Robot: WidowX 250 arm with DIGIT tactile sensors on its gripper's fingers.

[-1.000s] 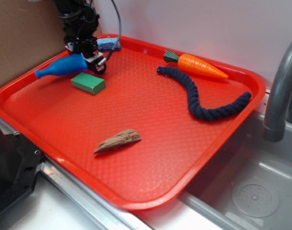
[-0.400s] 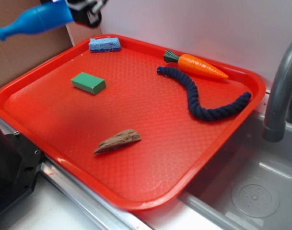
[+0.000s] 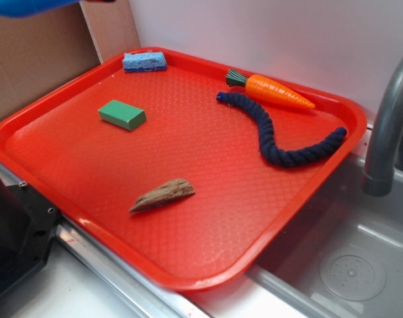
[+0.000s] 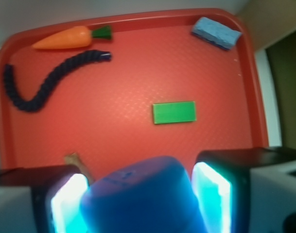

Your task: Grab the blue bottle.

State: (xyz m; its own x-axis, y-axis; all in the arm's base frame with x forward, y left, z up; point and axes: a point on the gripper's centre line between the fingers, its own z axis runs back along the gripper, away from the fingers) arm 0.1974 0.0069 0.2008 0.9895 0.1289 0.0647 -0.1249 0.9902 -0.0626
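Your end effector point(image 4: 138, 199) pinching blue bottle point(image 4: 140, 196) high above red tray point(image 3: 307, 199); green block point(image 4: 174, 112) below, mid-tray.

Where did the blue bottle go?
The blue bottle is up in the air, squeezed between the tool's two fingers above the red tray; the exterior view shows only its blue edge, top left.

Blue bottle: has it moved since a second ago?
Yes. The blue bottle rose from beside the green block to the exterior view's top edge.
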